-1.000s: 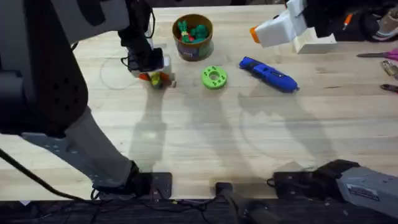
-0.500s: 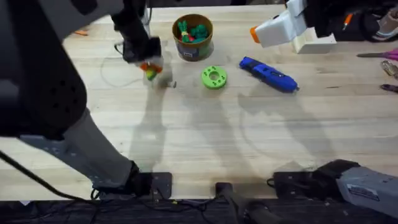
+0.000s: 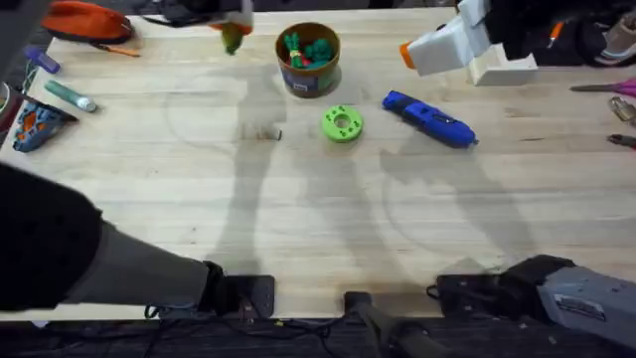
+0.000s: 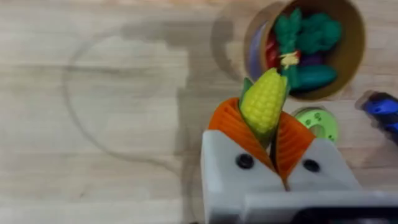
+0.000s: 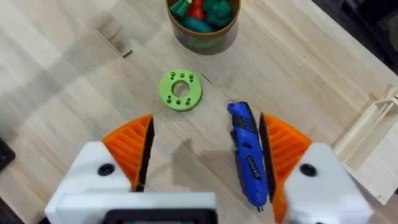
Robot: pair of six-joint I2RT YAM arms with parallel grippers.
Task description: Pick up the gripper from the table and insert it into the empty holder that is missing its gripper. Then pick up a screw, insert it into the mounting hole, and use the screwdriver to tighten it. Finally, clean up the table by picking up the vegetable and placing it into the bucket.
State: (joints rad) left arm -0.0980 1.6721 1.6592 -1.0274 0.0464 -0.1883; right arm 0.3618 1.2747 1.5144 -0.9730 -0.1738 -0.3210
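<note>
A yellow toy corn, the vegetable (image 4: 264,99), is clamped between the orange pads (image 4: 229,127) of my left gripper (image 4: 258,118), well above the table. In the overhead view the left gripper (image 3: 234,22) hangs at the far edge, just left of the tan bucket (image 3: 308,60), which holds several toy vegetables. The bucket (image 4: 311,43) lies just right of the corn. My right gripper (image 5: 205,149) is open in the air above the blue screwdriver (image 5: 249,152). The screwdriver (image 3: 429,117) lies flat, right of the bucket. A small screw (image 5: 127,53) lies on the table (image 3: 318,219). The small orange gripper part and the holder are out of view.
A green disc with holes (image 3: 342,124) sits in front of the bucket. An orange object (image 3: 84,18), a pen-like tool (image 3: 70,96) and a blue-orange cone (image 3: 35,124) lie at the far left. A pale stand (image 3: 502,68) and scissors (image 3: 606,89) are at the right.
My left gripper has risen off the table with the corn and moved toward the far edge, level with the bucket. The left arm swung aside, uncovering the table's left part. The right arm stayed still.
</note>
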